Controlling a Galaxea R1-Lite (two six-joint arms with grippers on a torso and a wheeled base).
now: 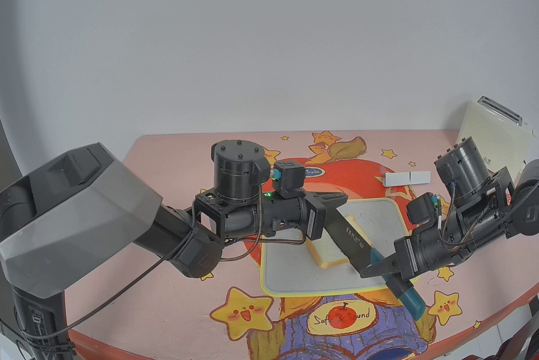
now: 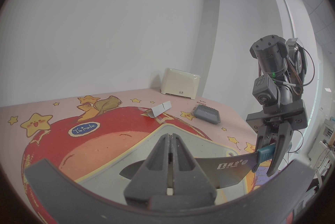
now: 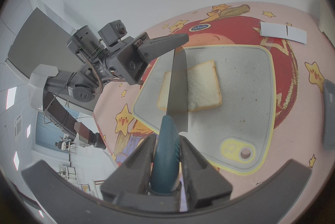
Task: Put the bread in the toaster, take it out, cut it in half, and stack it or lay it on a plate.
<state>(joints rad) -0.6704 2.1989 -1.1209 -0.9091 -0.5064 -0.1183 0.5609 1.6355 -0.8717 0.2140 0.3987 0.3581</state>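
A slice of bread (image 3: 204, 85) lies flat on the grey cutting board (image 3: 247, 71) at mid-table. A knife with a dark blade (image 3: 178, 85) and a teal handle (image 1: 409, 296) is held across the bread's middle. My left gripper (image 1: 336, 200) is shut on nothing by the blade's tip end, seen close up in the left wrist view (image 2: 171, 139). My right gripper (image 1: 377, 267) is shut on the teal handle (image 3: 166, 151). The cream toaster (image 1: 494, 135) stands at the table's far right; its slots look empty.
A folded white card (image 1: 407, 178) lies behind the board. A small grey tray (image 2: 207, 114) sits between the board and the toaster. The table's front edge curves close below the right gripper. The left half of the table is bare.
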